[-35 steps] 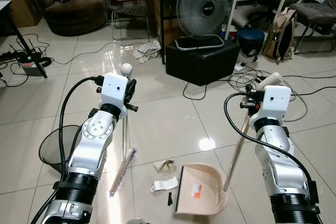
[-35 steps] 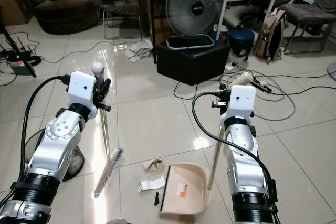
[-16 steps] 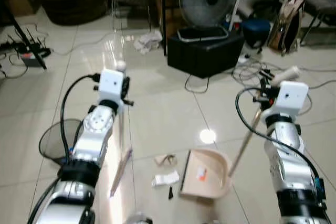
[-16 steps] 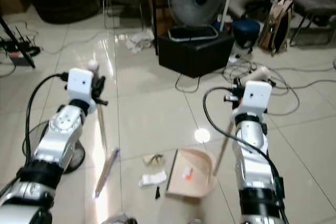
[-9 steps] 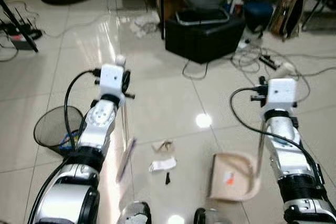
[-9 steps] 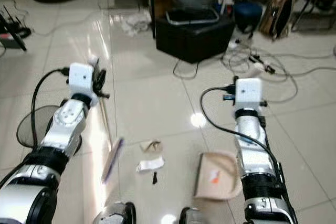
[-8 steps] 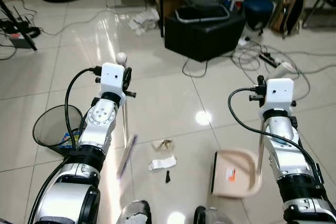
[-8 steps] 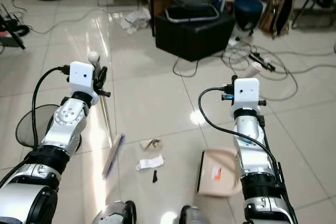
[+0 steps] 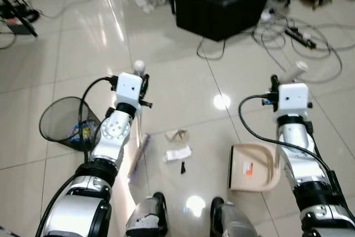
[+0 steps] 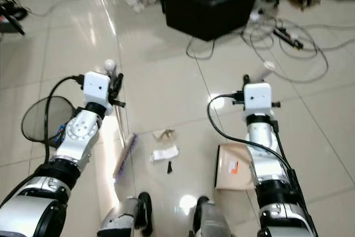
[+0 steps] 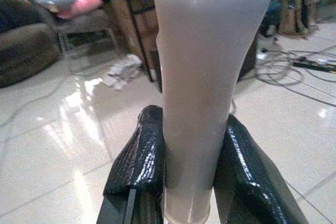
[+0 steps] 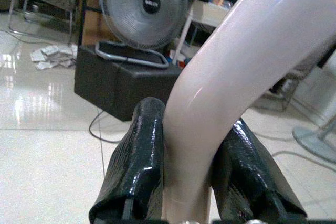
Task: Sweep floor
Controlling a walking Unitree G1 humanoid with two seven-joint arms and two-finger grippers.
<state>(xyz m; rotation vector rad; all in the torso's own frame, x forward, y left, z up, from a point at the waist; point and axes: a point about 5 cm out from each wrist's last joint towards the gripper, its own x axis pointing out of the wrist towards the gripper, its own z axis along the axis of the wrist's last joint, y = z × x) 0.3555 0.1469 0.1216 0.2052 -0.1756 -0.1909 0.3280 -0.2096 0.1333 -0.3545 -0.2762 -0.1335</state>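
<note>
Two scraps (image 9: 177,144) lie on the tiles (image 9: 177,90) between broom (image 9: 138,154) and dustpan (image 9: 250,168), a small black bit (image 9: 182,167) beside them. Left gripper (image 11: 189,177) clamps the broom's pale handle (image 11: 205,77); right gripper (image 12: 191,182) clamps the dustpan's curved handle (image 12: 247,61). Wrist views add a fan (image 12: 143,9) on a black box (image 12: 126,85) and a pink cushion (image 11: 84,2). Head views show a mesh bin (image 9: 64,123), left of the broom, and cables (image 9: 299,37).

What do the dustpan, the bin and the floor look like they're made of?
Dustpan: probably plastic, a smooth, matte beige moulded tray. Bin: seemingly black wire mesh, since the floor and its contents show through the wall. Floor: glossy light tiles, likely glazed ceramic, with grout lines and lamp glare.
</note>
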